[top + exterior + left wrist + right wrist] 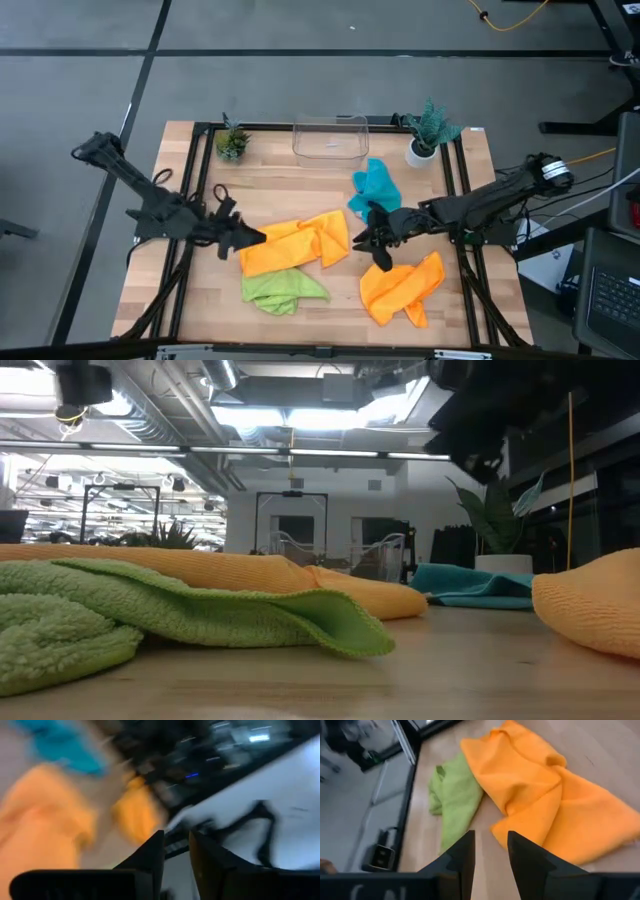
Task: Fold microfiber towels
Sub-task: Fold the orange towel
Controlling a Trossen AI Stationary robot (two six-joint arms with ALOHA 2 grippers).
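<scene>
Four microfiber towels lie crumpled on the wooden table. One orange towel (295, 243) is in the middle, and a lime green one (280, 290) lies just nearer, touching it. A teal one (375, 185) is farther back. The second orange one (403, 288) is at the near right. My left gripper (252, 240) hovers at the middle orange towel's left edge, its fingers a little apart with nothing between them (176, 836). My right gripper (365, 240) hovers just right of that towel, narrowly open and empty (490, 836), pointing toward the orange (555, 795) and green (455, 800) towels.
A clear plastic bin (330, 138) stands at the far middle of the table, between two small potted plants (232, 142) (428, 130). Black frame rails (190, 210) run along the table's left and right sides. Bare wood shows between the towels at the near middle.
</scene>
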